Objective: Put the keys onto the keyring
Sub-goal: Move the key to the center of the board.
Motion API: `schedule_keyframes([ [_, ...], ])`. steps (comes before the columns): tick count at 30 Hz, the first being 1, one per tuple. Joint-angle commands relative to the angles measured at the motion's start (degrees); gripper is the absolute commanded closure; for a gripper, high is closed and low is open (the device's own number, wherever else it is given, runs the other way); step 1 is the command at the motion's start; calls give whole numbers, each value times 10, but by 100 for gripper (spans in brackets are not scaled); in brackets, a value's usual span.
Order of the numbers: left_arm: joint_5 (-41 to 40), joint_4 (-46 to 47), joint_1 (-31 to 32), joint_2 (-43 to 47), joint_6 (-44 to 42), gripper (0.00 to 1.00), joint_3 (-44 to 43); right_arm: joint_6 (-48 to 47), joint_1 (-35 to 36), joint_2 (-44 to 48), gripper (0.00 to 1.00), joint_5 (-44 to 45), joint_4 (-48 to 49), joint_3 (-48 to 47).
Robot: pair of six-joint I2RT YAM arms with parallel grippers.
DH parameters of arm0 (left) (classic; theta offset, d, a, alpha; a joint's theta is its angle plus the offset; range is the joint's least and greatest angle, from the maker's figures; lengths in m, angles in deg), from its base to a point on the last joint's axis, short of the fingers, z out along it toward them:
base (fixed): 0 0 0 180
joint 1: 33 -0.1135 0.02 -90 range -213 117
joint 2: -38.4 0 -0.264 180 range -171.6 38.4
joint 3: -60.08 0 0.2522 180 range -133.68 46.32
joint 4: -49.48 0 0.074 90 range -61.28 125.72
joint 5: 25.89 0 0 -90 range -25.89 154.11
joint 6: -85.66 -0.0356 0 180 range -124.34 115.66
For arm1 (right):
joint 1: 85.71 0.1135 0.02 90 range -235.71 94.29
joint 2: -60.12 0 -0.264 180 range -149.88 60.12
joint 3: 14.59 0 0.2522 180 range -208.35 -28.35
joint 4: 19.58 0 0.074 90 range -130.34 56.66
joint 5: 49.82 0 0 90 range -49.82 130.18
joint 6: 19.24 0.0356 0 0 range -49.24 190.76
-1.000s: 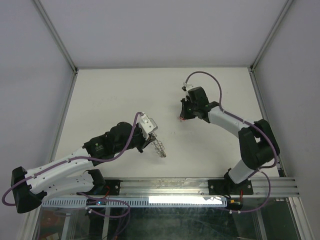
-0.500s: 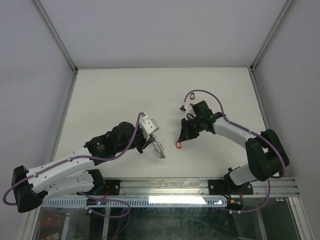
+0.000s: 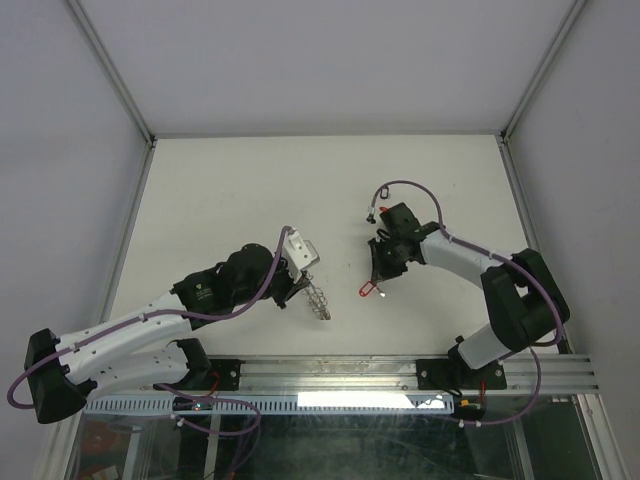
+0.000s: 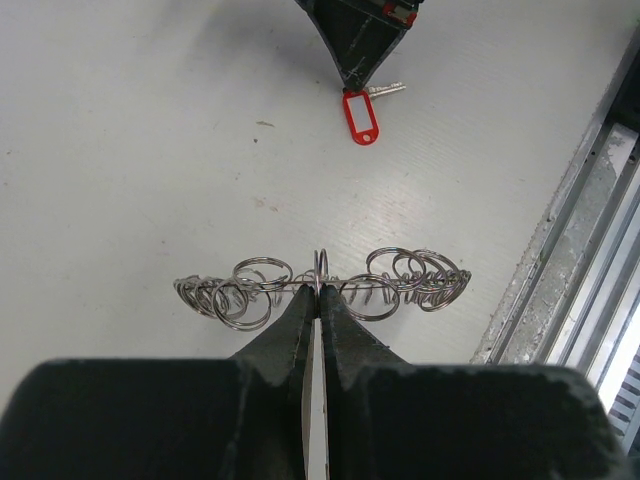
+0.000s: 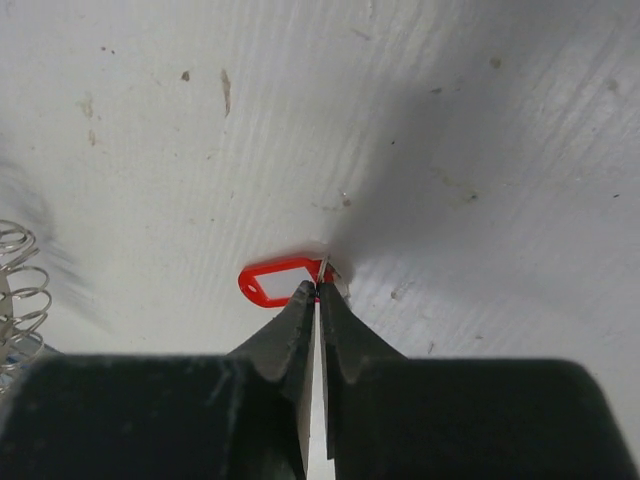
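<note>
Right arm (image 3: 465,252): since one second ago it is pulling back from the far middle of the counter (image 3: 220,190) toward the near side, and it is bringing the key closer to the keyring.
Right claw (image 5: 318,290): pressed together, it is pinching the key (image 5: 272,281) at the end of its red tag.
Key: it is staying low at the counter, near the keyring but apart from it.
Left claw (image 4: 320,296): pressed together, it is pinching the keyring (image 4: 255,288) at its rim, with wire loops spreading to both sides.
</note>
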Motion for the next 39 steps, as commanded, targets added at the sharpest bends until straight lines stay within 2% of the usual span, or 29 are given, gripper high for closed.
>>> schedule_keyframes([
  [1, 9, 31, -5, 2, -8, 100, -27, -6, 4, -8, 91, 32, 16, -35],
  [6, 8, 30, -5, -1, -8, 100, -27, 5, 4, 21, 70, 44, 35, -29],
  [9, 8, 29, -6, -3, -8, 100, -29, 18, 4, 49, 62, 62, 47, -17],
  [14, 10, 28, -9, -5, -7, 100, -30, 66, 5, 100, 61, 126, 68, 0],
  [18, 8, 28, -9, -5, -2, 100, -30, 68, 4, 134, 56, 140, 82, 19],
  [28, -30, 18, -10, -32, 59, 100, -46, 61, 14, 133, 57, 170, 0, 8],
  [36, -44, 33, -10, -29, 93, 100, -35, 77, 79, 96, 57, 221, -30, -17],
  [39, -38, 23, -9, -25, 66, 100, -43, 79, 111, 71, 58, 242, -40, -36],
])
